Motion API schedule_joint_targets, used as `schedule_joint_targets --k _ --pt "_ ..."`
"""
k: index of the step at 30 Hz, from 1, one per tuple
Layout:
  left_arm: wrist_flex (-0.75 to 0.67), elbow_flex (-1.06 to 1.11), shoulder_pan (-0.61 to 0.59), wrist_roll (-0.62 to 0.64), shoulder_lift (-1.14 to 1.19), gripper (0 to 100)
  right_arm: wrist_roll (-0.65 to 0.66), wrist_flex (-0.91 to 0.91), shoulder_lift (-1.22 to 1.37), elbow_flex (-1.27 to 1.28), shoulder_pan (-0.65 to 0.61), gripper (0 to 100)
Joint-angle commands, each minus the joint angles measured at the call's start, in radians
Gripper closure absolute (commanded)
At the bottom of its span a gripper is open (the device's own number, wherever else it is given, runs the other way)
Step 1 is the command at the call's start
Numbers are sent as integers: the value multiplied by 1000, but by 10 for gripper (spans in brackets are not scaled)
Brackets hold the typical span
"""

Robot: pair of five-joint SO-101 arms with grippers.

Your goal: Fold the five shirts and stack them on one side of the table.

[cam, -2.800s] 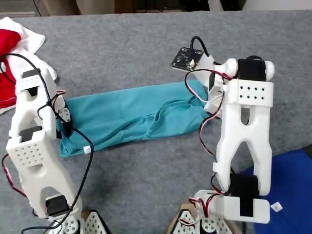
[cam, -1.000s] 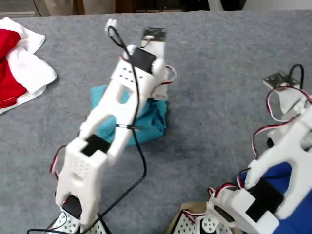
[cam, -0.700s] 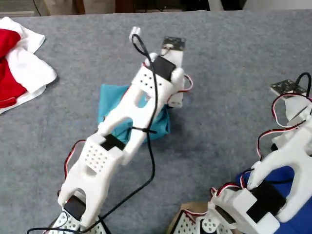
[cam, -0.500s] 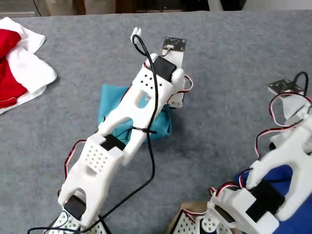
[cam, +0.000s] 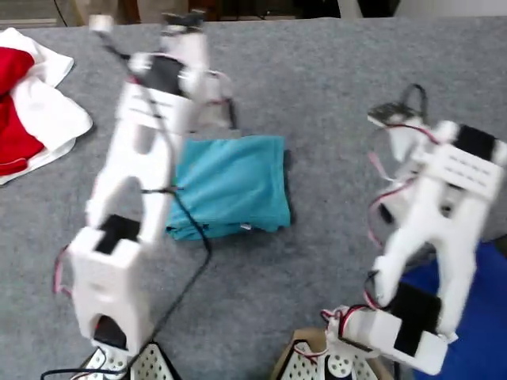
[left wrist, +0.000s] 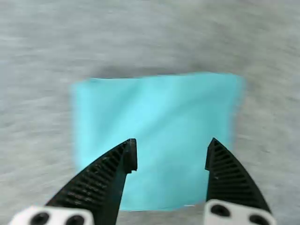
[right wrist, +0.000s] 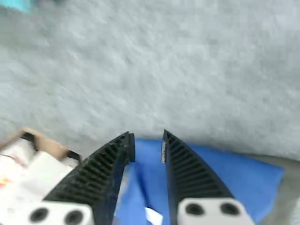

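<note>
We see a grey, fuzzy table [cam: 341, 71] with a folded teal shirt [cam: 234, 186] lying flat near the middle of the frame, a heap of red and white clothes [cam: 36, 103] at the upper left edge, and a blue shirt [cam: 487, 332] in the lower right corner.

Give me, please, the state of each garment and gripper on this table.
Teal fabric shirt: folded into a flat rectangle, lying on the grey table.
Red and white garments: unfolded, crumpled heap at the far left corner.
Blue fabric shirt: at the near right edge; folding unclear.
Left gripper: open, empty, off the teal shirt.
Right gripper: slightly open, empty, over the blue shirt.
</note>
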Motion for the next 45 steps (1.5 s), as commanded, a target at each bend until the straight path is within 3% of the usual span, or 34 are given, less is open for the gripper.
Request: schedule_joint_targets --k 1,5,15,18,24,28,33,39,45 --pt "14 147 -173 -143 -154 781 -276 29 -59 -59 -209 889" --pt "14 339 -313 -267 -308 790 -559 28 -59 -97 -374 889" --pt "12 761 -609 -511 -811 790 -876 31 -59 -82 -665 887" --pt "12 876 -715 -569 -941 787 -1037 26 -51 -10 -746 886" --pt "11 1062 -875 -589 -1069 786 -1381 -170 -51 171 -897 881" --pt "11 1100 -925 -583 -1070 788 -1600 -362 -51 231 -886 813" --pt "11 1060 -872 -529 -1070 789 -1622 -460 -62 209 -789 801" --pt "-107 1023 -569 -169 -1038 790 -1553 -463 -58 186 -746 912" --pt "-334 1016 -292 34 -817 791 -1617 -535 -56 237 -746 991"
